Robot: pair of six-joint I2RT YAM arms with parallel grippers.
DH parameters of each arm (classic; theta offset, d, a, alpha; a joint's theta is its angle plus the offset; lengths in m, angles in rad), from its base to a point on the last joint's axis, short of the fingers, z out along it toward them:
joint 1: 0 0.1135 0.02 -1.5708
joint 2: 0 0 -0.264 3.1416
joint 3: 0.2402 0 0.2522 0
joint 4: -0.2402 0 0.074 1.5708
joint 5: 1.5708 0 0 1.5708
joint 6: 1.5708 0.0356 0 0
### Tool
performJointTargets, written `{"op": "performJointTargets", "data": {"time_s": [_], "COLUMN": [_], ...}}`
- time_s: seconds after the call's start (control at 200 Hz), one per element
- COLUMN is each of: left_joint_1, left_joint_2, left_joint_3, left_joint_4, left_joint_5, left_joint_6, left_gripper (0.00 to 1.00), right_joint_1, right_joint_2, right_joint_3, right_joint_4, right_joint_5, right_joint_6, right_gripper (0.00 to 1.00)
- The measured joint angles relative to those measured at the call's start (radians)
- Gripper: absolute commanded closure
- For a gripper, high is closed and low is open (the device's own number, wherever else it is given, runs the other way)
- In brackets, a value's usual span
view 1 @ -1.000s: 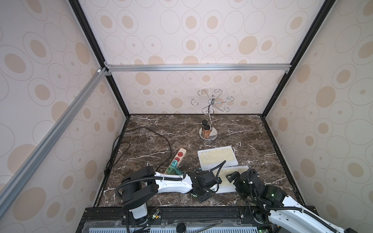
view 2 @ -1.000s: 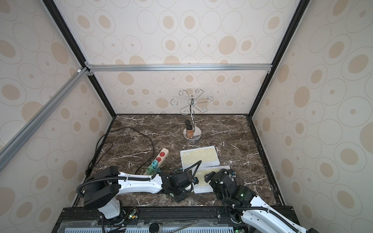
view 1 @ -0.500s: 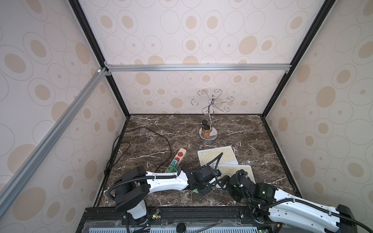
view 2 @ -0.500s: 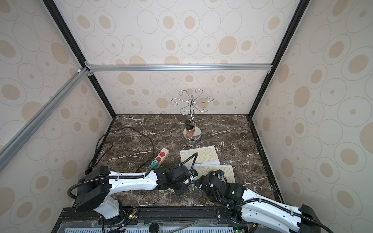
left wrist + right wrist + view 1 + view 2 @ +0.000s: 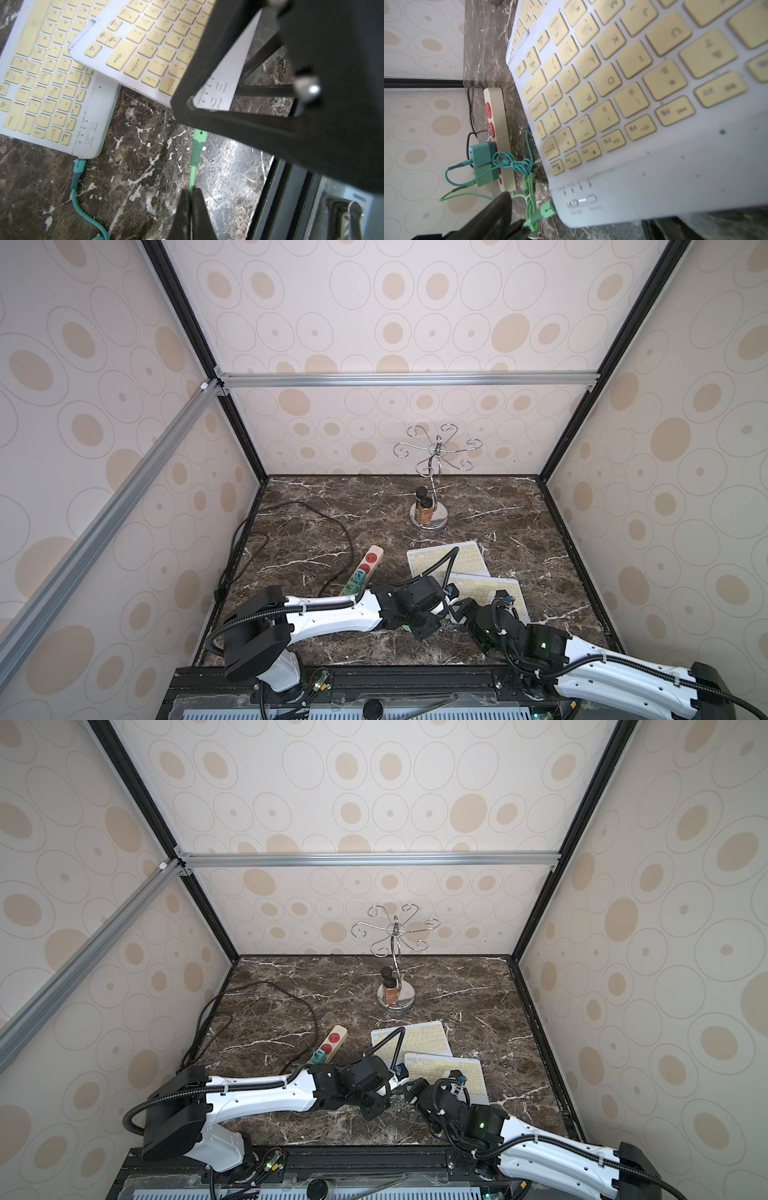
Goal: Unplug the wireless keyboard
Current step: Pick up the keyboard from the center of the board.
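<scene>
Mint-green charging cable [image 5: 196, 149] sits pinched in my left pincer [image 5: 190, 194], clamped tight just short of its plug [image 5: 548, 209]. That plug meets the near corner of the white wireless keyboard with yellow keys [image 5: 145, 52], which lies on the brown marble tabletop [image 5: 135, 166] overlapping its twin [image 5: 41, 83]. My right pincer [image 5: 478, 605] hangs spread wide over that corner.

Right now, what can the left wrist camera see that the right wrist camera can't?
Only the left wrist view shows the teal plug sitting in the lower keyboard. Only the right wrist view shows the power strip with two chargers in it, and the green plug seated in the top keyboard. Both show the top keyboard, the green cable, the left gripper shut on that cable (blurry in the right wrist view), and the table.
</scene>
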Motion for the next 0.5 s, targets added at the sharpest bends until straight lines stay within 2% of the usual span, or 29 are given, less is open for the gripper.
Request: {"op": "performJointTargets", "data": {"time_s": [0.355,0.5], "left_joint_1": [0.0,0.0], "left_joint_2": [-0.019,-0.026], "left_joint_3": [-0.044,-0.069], "left_joint_4": [0.024,0.035], "left_joint_5": [0.011,0.014], "left_joint_6": [-0.005,-0.008], "left_gripper": [1.0,1.0], "right_joint_1": [0.0,0.0], "right_joint_2": [0.128,0.163], "right_joint_3": [-0.054,-0.056], "right_joint_4": [0.212,0.275], "right_joint_5": [0.082,0.113], "right_joint_6": [0.019,0.026], "right_gripper": [0.1,0.21]}}
